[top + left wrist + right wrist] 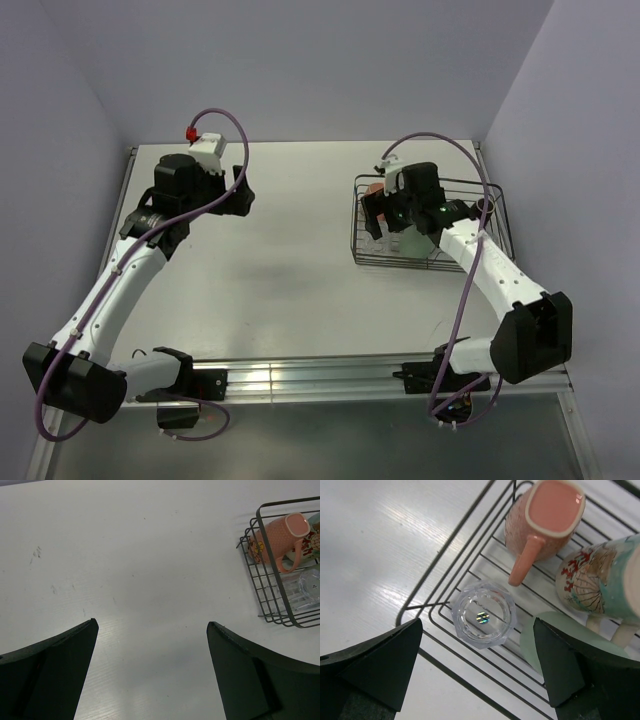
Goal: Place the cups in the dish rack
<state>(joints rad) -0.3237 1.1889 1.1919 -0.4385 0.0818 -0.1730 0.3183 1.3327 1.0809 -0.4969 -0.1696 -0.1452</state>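
The black wire dish rack (400, 263) stands at the right of the table. In the right wrist view the rack (461, 678) holds a clear glass (483, 615) upright in a corner, a pinkish mug (547, 522), a cream patterned mug (600, 582) and part of a green tumbler (540, 640). My right gripper (477, 625) is open and empty just above the clear glass, over the rack's left end (385, 215). My left gripper (240, 195) is open and empty over bare table (152, 625), well left of the rack (281, 587). The second glass and the brown cup do not show clearly.
The white table is walled by purple panels at the back and both sides. The right arm lies across the rack's near right part. A metal rail with both arm bases runs along the near edge (320, 375).
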